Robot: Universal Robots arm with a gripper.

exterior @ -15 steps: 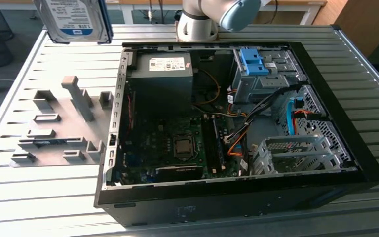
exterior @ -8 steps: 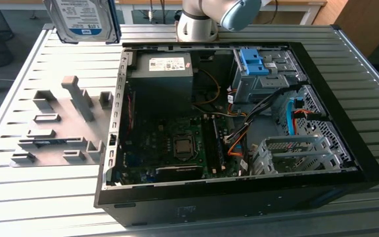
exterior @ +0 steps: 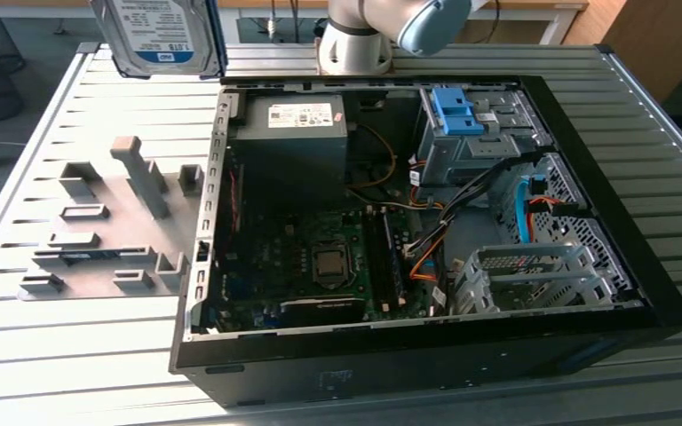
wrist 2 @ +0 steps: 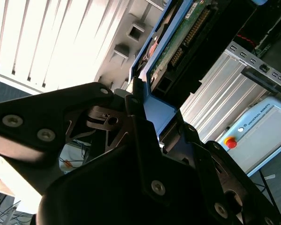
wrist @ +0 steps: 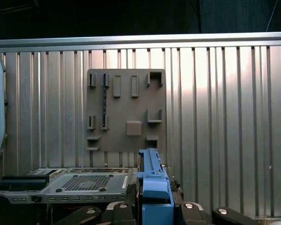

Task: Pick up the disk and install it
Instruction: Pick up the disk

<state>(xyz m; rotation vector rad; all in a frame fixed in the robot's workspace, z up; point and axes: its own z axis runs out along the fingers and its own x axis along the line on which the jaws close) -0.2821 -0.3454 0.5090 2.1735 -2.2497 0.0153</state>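
- The disk [exterior: 155,35] is up in the air with me, upright, blue-and-white label facing the exterior camera. It sits at the top of the exterior view, toward that view's left, over the far edge of the slatted metal table [exterior: 81,355].
- In the second wrist view its green circuit board side [wrist 2: 178,44] shows, with the blue frame [wrist 2: 160,112] running along the edge.
- My gripper [wrist 2: 157,117] is clamped on that blue frame, my black fingers [wrist 2: 139,133] pinching it from both sides.
- The disk is well apart from the open computer case [exterior: 661,306], not in it yet.
- Inside the case: a black box with a white sticker [exterior: 288,151] and a blue clip on a grey cage [exterior: 457,111].
- A grey fixture plate [exterior: 116,222] lies on the table beside the case, on the exterior view's left.
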